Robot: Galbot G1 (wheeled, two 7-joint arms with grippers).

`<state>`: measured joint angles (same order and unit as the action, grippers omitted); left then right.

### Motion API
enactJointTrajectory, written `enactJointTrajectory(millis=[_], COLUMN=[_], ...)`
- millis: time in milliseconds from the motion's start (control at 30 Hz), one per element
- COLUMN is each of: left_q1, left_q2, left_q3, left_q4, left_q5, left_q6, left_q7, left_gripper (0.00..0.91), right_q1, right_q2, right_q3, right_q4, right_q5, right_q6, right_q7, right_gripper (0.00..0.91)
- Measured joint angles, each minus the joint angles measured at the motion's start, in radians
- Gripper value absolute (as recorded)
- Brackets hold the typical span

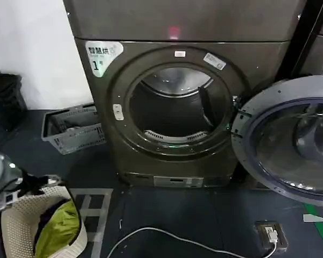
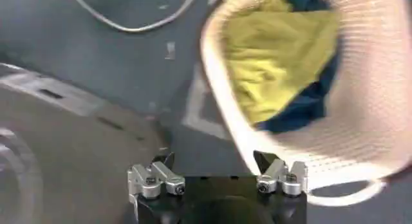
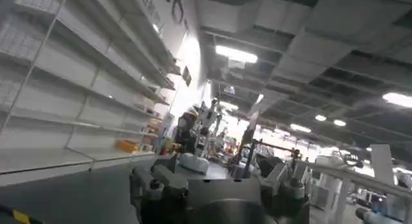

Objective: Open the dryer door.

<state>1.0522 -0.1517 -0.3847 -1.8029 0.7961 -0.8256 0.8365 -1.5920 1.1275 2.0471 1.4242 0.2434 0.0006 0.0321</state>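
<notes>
Door-opening looks done: the dryer door [image 1: 290, 141] hangs swung wide beside the dryer [image 1: 151, 161], its drum exposed. Left gripper [image 2: 217, 170] hovers low over the laundry basket [image 2: 380, 116], fingers spread and empty; nothing seems left.

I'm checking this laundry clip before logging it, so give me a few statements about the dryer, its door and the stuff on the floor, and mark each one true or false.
1. The dryer door is swung open to the right of the drum opening. True.
2. The dryer has clothes piled in its drum. False: the drum looks empty.
3. The left gripper hangs open above the floor beside a white basket of yellow-green and dark blue clothes. True.
4. A grey plastic crate sits on top of the dryer. False: it sits on the floor to the dryer's left.
5. A white cable lies on the floor in front of the dryer. True.
</notes>
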Motion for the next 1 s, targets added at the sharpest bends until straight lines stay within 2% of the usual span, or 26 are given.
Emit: enactJointTrajectory(millis=[267,367,467,1000], left_q1=[-0.014,-0.008,-0.006,0.012], left_q2=[0.028,0.031,0.032,0.027], left_q3=[-0.004,0.0,0.001,0.003], left_q4=[0.096,0.129,0.153,0.208], left_q5=[0.062,0.068,0.074,0.083], left_q6=[0.001,0.001,0.001,0.002], left_q7=[0.004,0.003,0.003,0.0], left_gripper=[0.907,0.907,0.907,0.907], right_q1=[0.001,0.007,0.011,0.012], right_q2=[0.005,0.007,0.009,0.011], right_q3=[-0.006,-0.007,-0.011,-0.011], right_q4=[-0.005,-0.013,-0.014,-0.028], right_q5=[-0.006,-0.042,-0.044,-0.042], right_q6=[0.008,0.019,0.02,0.031], right_q7=[-0.01,-0.024,-0.023,-0.02], right_gripper=[0.907,0.907,0.907,0.907])
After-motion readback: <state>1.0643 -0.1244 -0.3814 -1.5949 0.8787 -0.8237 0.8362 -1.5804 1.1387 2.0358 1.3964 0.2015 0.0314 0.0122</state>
